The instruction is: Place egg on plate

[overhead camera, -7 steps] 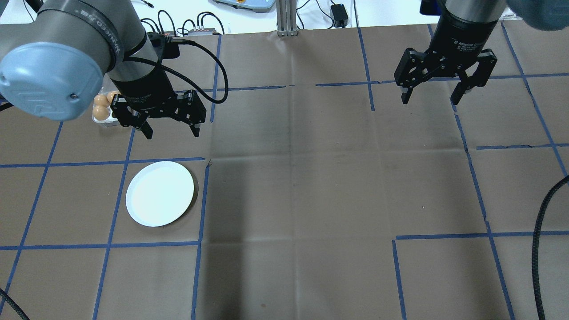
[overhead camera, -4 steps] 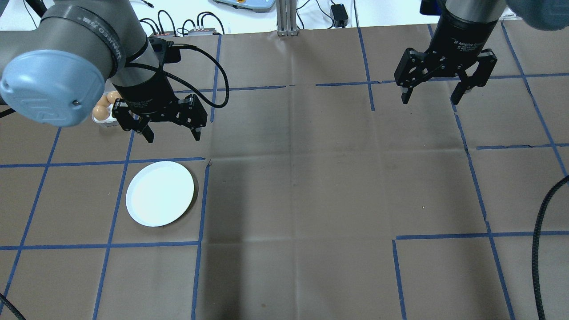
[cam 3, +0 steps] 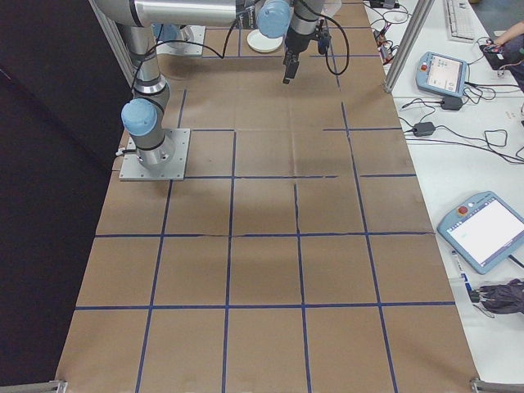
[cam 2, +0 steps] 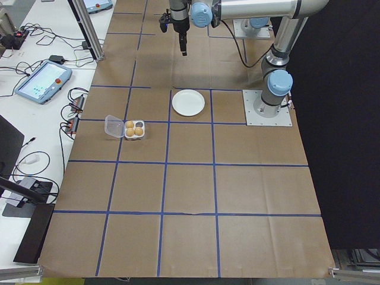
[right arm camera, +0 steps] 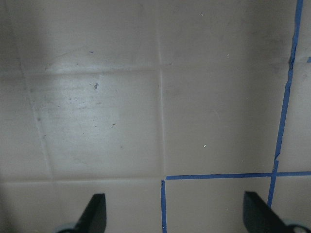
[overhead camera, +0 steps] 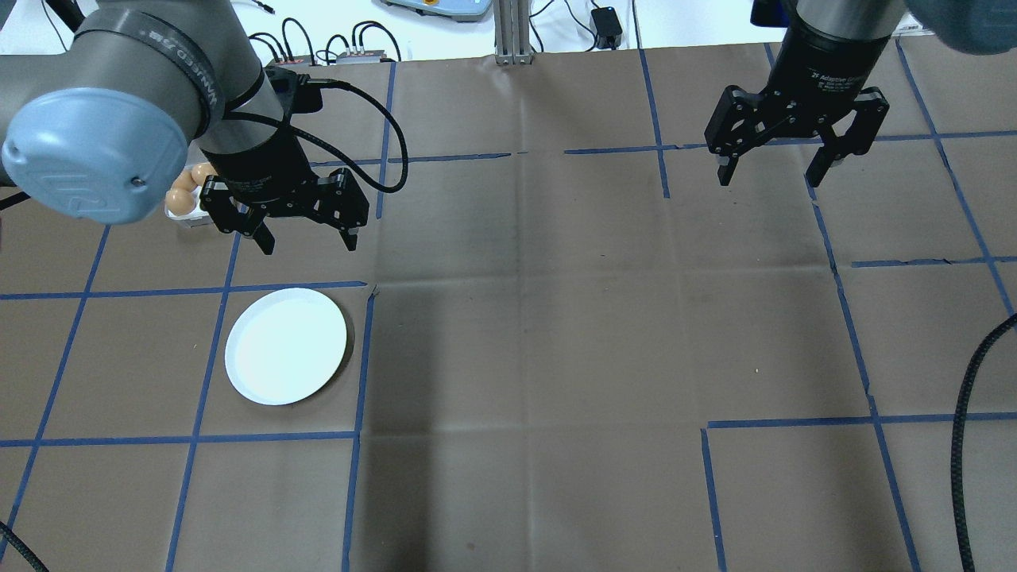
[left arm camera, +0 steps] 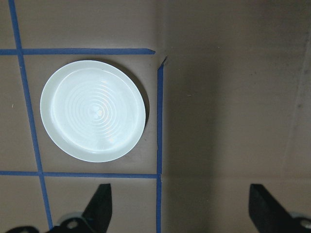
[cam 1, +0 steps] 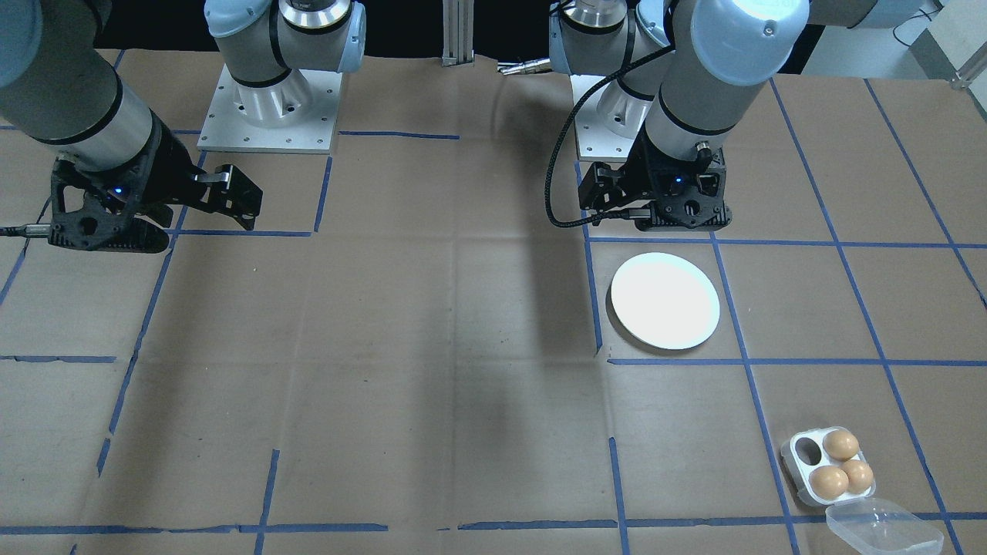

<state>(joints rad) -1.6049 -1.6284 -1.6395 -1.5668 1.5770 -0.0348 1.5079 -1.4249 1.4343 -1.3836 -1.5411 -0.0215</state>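
The white plate [overhead camera: 286, 346] [cam 1: 665, 301] lies bare on the brown paper and also fills the upper left of the left wrist view [left arm camera: 93, 110]. Three brown eggs sit in a small white egg tray [cam 1: 797, 465]; the egg [cam 1: 829, 482] nearest the camera is plain to see, and the left arm half hides the eggs [overhead camera: 183, 195] from overhead. My left gripper [overhead camera: 310, 242] [left arm camera: 180, 208] hangs open and empty over the table, just beyond the plate and to the right of the tray. My right gripper [overhead camera: 769, 179] [right arm camera: 172, 213] hovers open and empty far to the right.
The tray's clear lid [cam 1: 879, 528] lies folded open beside it. A black cable [overhead camera: 965, 445] curves in at the right edge. Blue tape lines grid the paper. Tablets and cables lie on the white benches [cam 2: 41, 83] past the table's far edge.
The left arm has shifted a little, and its open gripper now sits slightly closer to the plate. The right arm has not moved.
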